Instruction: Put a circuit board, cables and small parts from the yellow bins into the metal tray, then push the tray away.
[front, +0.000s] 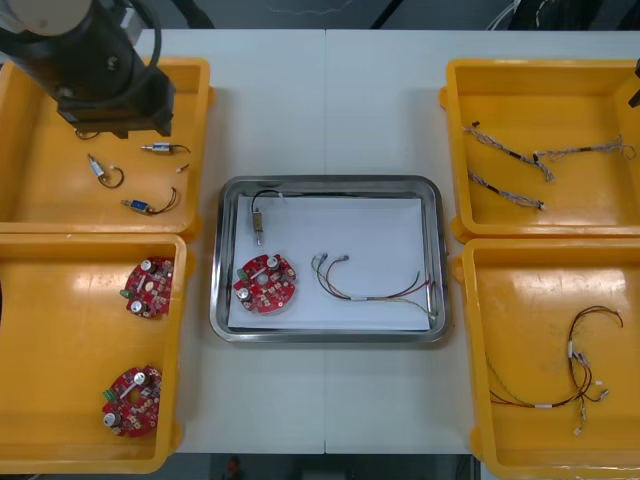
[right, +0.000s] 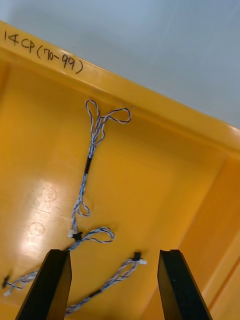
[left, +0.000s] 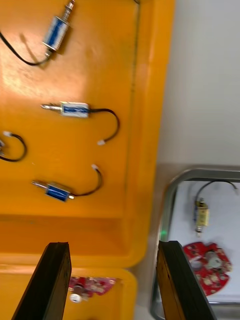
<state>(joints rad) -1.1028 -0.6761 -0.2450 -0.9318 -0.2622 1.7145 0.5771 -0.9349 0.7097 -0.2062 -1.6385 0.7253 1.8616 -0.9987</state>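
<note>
Left gripper (left: 112, 245) hovers over the far left yellow bin (front: 40, 190), fingers (left: 50, 280) apart with nothing between them. Four small metal parts (left: 65, 108) with black leads lie on the bin floor ahead of the fingertips, none touching them. The nearest part (left: 56, 191) sits just beyond one fingertip, in line with it. In the front view the left arm (front: 100, 70) covers the bin's far corner.

Right gripper (right: 114, 252) hangs above the far right yellow bin (right: 165, 200), fingers (right: 47, 285) spread wide and holding nothing. Twisted blue and white cables (right: 87, 170) lie flat on the bin floor below. One white plug end (right: 139, 260) shows in the gap between the fingers, and another cable runs from beside one fingertip toward the bin wall.

Metal tray (front: 330, 182) sits mid-table between the bins, white inside. It holds a circuit board (front: 265, 283), a boxed metal part (front: 258, 222) with a black lead near the board, and a thin cable (front: 375, 285) apart from both. Two spare boards (front: 148, 287) lie in the near left bin (front: 50, 330), and dark cables (front: 575, 370) lie in the near right bin (front: 520, 300).
</note>
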